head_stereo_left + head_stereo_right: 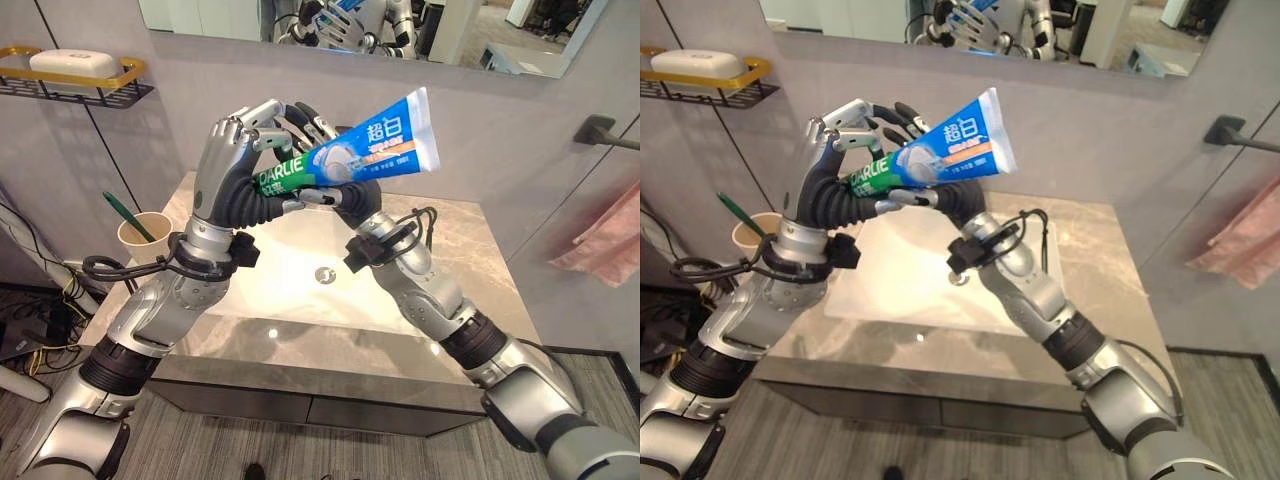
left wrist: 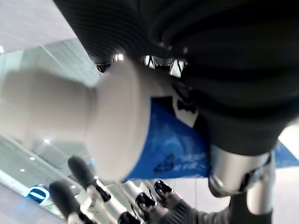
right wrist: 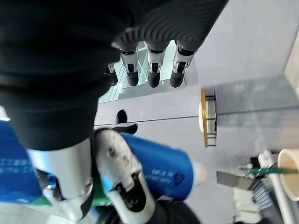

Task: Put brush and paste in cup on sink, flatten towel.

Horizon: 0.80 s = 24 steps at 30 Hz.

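Note:
A blue and green toothpaste tube (image 1: 375,150) hangs in the air above the sink basin (image 1: 320,290), its flat end tilted up to the right. My left hand (image 1: 228,160) is curled round the green cap end; the white cap (image 2: 60,121) sits close to its palm. Against the tube's middle, my right hand (image 1: 345,195) has its thumb (image 3: 121,186) pressed from below and its fingers (image 1: 306,120) behind. Fingertips of both hands meet above the tube. On the counter's left stands a beige cup (image 1: 145,237) with a green toothbrush (image 1: 127,215) in it.
A pink towel (image 1: 605,245) hangs on the right wall below a dark rail (image 1: 600,130). High on the left wall is a black and gold shelf (image 1: 75,90) holding a white soap dish. A mirror (image 1: 460,30) runs above the marble counter (image 1: 460,260).

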Tool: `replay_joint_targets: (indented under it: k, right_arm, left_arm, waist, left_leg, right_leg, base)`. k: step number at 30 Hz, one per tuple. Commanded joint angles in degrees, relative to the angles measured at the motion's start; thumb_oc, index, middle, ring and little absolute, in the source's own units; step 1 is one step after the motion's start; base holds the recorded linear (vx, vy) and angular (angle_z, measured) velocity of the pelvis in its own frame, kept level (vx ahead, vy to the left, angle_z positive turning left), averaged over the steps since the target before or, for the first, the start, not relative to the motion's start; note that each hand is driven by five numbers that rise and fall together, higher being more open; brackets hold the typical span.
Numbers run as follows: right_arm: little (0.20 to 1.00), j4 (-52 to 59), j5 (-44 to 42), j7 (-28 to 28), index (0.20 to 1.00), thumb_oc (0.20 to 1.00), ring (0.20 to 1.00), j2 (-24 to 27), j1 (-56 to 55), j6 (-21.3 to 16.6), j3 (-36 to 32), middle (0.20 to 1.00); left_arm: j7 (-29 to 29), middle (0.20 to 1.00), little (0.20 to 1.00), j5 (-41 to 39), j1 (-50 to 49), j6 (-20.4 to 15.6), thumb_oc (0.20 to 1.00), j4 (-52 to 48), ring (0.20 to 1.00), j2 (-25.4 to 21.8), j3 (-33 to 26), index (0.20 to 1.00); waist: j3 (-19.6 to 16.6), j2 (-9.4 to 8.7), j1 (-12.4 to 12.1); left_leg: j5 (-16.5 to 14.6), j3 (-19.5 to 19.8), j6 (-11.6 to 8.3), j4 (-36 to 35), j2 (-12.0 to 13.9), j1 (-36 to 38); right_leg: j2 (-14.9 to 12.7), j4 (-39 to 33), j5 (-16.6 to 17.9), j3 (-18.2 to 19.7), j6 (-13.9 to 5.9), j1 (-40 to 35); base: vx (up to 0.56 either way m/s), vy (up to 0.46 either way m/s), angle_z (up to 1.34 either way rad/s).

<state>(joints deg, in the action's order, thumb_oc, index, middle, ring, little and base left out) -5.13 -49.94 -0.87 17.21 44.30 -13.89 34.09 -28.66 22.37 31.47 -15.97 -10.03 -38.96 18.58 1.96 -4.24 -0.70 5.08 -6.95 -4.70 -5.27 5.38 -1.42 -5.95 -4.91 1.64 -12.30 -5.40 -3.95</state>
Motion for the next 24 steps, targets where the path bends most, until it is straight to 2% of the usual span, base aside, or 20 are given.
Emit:
replay_joint_targets:
  k: [1, 7, 14, 23, 24]
  right_arm:
    - [1.000, 1.98, -3.22, -2.06, 1.000, 1.000, 1.000, -3.46, 6.75, -7.76, -6.06, 1.000]
    - [1.000, 5.19, 0.10, -5.89, 1.000, 1.000, 1.000, -6.12, 5.11, -10.79, -9.72, 1.000]
    - [1.000, 7.52, 0.86, -7.96, 1.000, 1.000, 1.000, -8.41, 2.75, -12.48, -10.84, 1.000]
    - [1.000, 9.47, 1.76, -9.34, 1.000, 1.000, 1.000, -10.40, -0.62, -12.81, -10.18, 1.000]
    - [0.576, 9.78, 1.45, -9.18, 0.576, 0.576, 0.576, -10.57, -1.19, -12.82, -10.07, 0.576]
  left_arm:
    - [-1.45, 0.200, 0.200, -1.45, 3.62, -1.12, 0.200, -0.23, 0.200, 0.24, 1.98, 0.200]
    - [-2.49, 0.200, 0.200, -2.06, 0.44, -1.41, 0.200, -0.45, 0.200, 1.66, 1.06, 0.200]
    - [-4.27, 0.200, 0.200, -1.36, -3.36, -0.65, 0.200, -0.51, 0.200, 3.06, -0.29, 0.200]
    - [-6.43, 0.200, 0.200, -1.20, -6.21, -0.34, 0.200, 0.30, 0.200, 4.35, -2.10, 0.200]
    - [-6.93, 0.200, 0.200, -1.18, -6.48, -0.19, 0.200, 0.35, 0.200, 4.54, -2.47, 0.200]
  waist:
    - [-1.96, -1.21, -1.71]
    - [-1.74, -1.55, -3.01]
    - [-2.06, -1.29, -3.07]
    - [-2.28, -0.55, -2.64]
    - [-2.37, -0.40, -2.49]
  left_leg:
    - [-0.80, 1.81, -3.23, 0.27, 2.47, -1.13]
    - [-0.68, 3.27, -3.01, 0.27, 1.93, -2.10]
    - [-0.82, 3.30, -2.80, 0.27, 1.56, -2.07]
    - [-1.10, 2.72, -2.56, 0.27, 1.51, -1.70]
    - [-1.21, 2.47, -2.50, 0.27, 1.54, -1.58]
  right_leg:
    - [-4.78, 0.90, 0.33, -0.26, -4.64, -1.51]
    - [-5.19, 1.59, -0.06, -2.01, -4.66, -1.45]
    - [-5.45, 1.46, -0.17, -2.44, -4.65, -1.80]
    - [-5.73, 0.99, 0.17, -1.84, -4.68, -1.65]
    - [-5.86, 0.91, 0.22, -1.78, -4.70, -1.62]
  base:
    - [0.01, 0.005, 0.27]
    - [0.01, 0.010, 0.18]
    - [0.01, 0.006, 0.06]
    - [0.00, 0.000, 0.00]
    - [0.00, 0.000, 0.00]
